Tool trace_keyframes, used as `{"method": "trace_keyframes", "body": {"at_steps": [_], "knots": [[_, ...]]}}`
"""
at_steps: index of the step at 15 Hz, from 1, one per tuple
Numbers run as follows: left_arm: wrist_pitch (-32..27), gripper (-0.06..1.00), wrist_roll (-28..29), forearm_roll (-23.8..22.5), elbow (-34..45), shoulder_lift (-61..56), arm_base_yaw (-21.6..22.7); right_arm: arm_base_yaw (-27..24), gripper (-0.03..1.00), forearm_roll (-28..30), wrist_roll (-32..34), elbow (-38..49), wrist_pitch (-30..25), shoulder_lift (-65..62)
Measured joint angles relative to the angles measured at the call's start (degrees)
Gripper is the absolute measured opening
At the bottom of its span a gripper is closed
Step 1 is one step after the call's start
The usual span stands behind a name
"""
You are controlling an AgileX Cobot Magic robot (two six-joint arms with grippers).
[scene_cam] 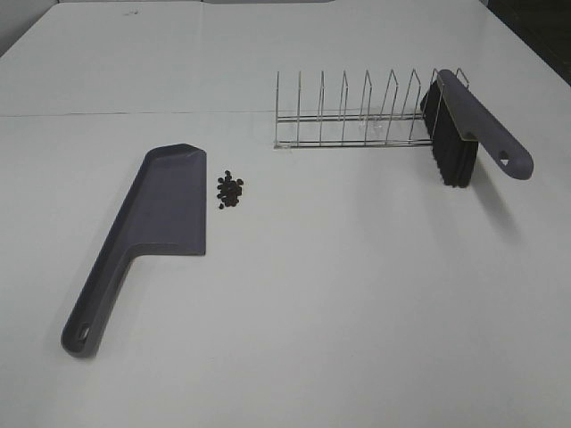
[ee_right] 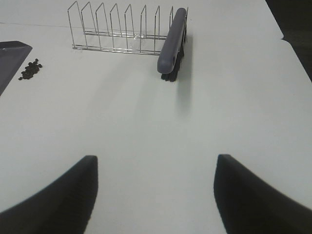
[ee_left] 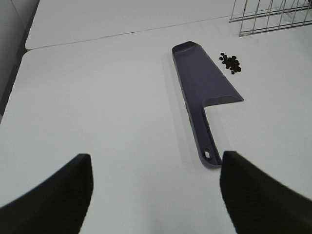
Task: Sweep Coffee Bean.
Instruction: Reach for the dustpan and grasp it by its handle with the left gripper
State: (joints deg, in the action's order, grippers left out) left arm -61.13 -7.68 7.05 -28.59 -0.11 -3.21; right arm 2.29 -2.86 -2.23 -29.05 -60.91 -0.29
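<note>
A white table (scene_cam: 357, 312) with a matte, unmarked top fills nearly the whole scene. A thin straight seam (scene_cam: 134, 114) runs left to right across its far part, where a second white tabletop (scene_cam: 223, 45) butts against the near one. Beyond the far right corner lies a dark area (scene_cam: 540, 27), too dim to tell floor from wall. Along the left edge a grey strip (ee_left: 7, 73) shows below table level. The light is soft and even, from overhead, and the shadows are faint.
</note>
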Motion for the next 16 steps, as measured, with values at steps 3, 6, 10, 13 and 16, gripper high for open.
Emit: {"method": "trace_keyframes", "body": {"at_steps": [3,6,10,13,16], "knots": [[0.0,0.67,0.0,0.0,0.0,0.0,0.0,0.0,0.56,0.0,0.0,0.0,0.0,0.0],[0.0,0.67,0.0,0.0,0.0,0.0,0.0,0.0,0.56,0.0,0.0,0.0,0.0,0.0],[0.0,0.67,0.0,0.0,0.0,0.0,0.0,0.0,0.56,0.0,0.0,0.0,0.0,0.0],[0.0,0.67,0.0,0.0,0.0,0.0,0.0,0.0,0.56,0.0,0.0,0.0,0.0,0.0],[0.0,0.67,0.0,0.0,0.0,0.0,0.0,0.0,0.56,0.0,0.0,0.0,0.0,0.0]]}}
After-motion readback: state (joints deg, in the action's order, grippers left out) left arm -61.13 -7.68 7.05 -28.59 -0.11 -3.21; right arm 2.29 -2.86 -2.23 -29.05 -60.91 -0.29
